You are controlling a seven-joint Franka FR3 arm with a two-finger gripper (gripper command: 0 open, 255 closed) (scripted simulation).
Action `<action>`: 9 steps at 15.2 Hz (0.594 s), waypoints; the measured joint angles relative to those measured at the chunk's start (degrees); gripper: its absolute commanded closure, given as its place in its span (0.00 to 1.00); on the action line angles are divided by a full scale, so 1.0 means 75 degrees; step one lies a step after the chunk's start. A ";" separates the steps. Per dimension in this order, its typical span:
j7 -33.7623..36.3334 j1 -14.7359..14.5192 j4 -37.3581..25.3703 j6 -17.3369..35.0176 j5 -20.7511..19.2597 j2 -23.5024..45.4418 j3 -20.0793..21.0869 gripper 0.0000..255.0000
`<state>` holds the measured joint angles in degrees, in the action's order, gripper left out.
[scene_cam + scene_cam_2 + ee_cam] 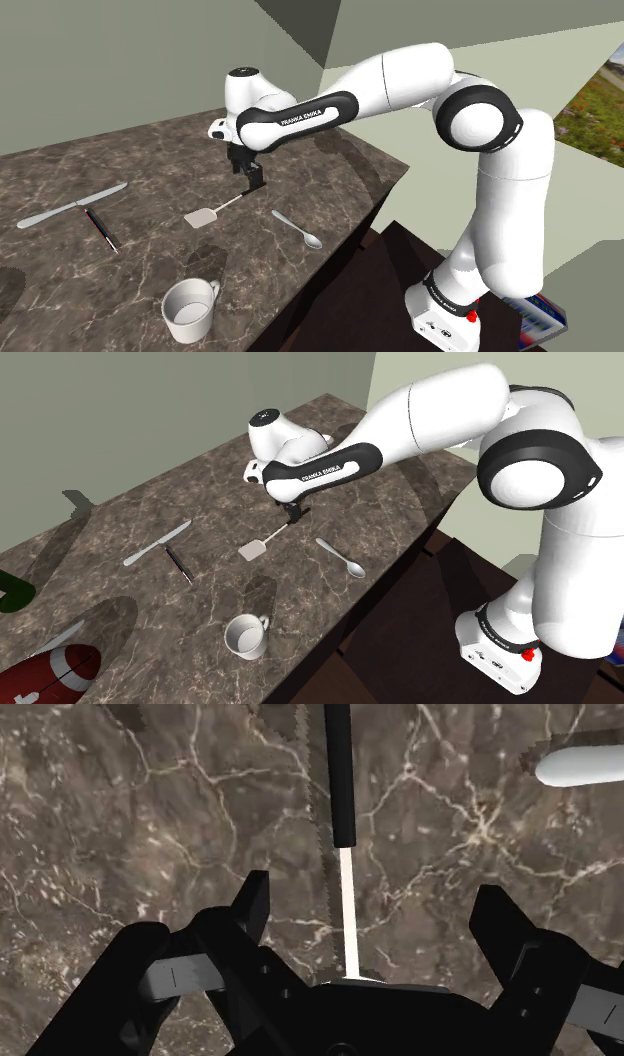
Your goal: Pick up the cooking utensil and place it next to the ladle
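Observation:
A spatula with a pale square blade [202,215] and a thin black handle lies flat on the dark marble counter [120,270]. My gripper [252,180] hangs low over the handle end, open. In the wrist view the spatula's pale shaft [347,909] and black handle [340,774] run between my fingers [252,904], which stand apart on either side without touching it. The pale ladle [297,228] lies on the counter just beyond the handle, toward the counter's edge; its bowl end [580,764] shows beside the handle. The second exterior view has the spatula [253,549], ladle [341,557] and gripper [293,515].
A pale knife [70,206] and a dark pen [102,228] lie at the shoulder view's left. A white mug [190,308] stands near the counter's front edge. A red and white ball [50,670] sits at the second exterior view's lower left.

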<state>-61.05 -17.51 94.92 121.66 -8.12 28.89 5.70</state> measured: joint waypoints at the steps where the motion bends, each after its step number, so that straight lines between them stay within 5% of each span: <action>1: -0.0163 -0.0043 -0.0215 0.0012 -0.0033 0.0214 0.0062 0.00; 9: -0.0470 -0.0181 -0.0462 0.0478 -0.0177 0.0903 0.0183 0.00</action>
<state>-64.57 -18.87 91.46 125.24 -9.45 35.66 7.07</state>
